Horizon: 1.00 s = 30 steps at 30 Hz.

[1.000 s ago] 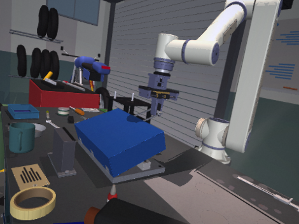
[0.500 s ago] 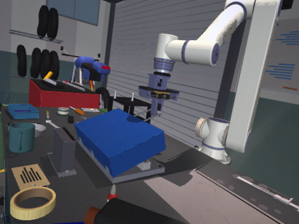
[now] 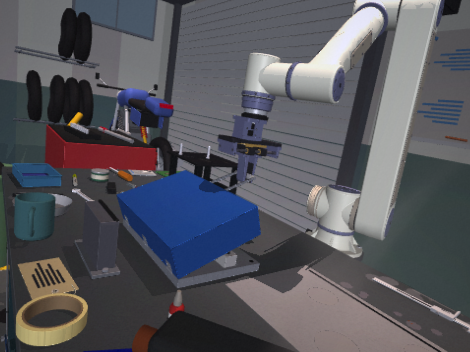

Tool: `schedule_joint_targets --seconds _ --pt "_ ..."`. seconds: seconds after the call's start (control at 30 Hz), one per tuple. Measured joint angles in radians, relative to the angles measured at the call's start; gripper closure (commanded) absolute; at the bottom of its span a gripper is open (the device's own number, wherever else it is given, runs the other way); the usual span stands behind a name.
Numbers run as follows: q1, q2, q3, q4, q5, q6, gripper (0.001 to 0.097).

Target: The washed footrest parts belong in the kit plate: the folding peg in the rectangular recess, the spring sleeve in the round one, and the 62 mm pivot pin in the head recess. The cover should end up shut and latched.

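Note:
My gripper (image 3: pixel 245 176) hangs at the far edge of the blue cover (image 3: pixel 187 220), just above the cover's back corner. The cover stands part-open over the grey kit plate (image 3: pixel 220 270) and hides the recesses, so I cannot see the peg, the sleeve or the pin. My thin grey rod-like fingers are at the cover's rear edge. Behind it stands a black fixture with two white posts (image 3: pixel 200 159).
The robot's white base and arm (image 3: pixel 370 200) rise right of the plate. A grey slotted block (image 3: pixel 100 239), a teal mug (image 3: pixel 33 215), a tape roll (image 3: pixel 51 318) and a red toolbox (image 3: pixel 97 147) crowd the left side.

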Motion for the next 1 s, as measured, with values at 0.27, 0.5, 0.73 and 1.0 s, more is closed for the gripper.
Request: schedule_joint_targets --seconds 0.27,0.5,0.73,1.0 --pt "0.0 0.0 0.0 0.0 -0.001 0.0 0.0633" --pt "0.0 0.0 0.0 0.0 -0.001 0.0 0.0508" --pt "0.0 0.0 0.0 0.0 -0.001 0.0 0.0508" --pt "0.0 -0.001 0.001 0.0 -0.002 0.0 0.0508"
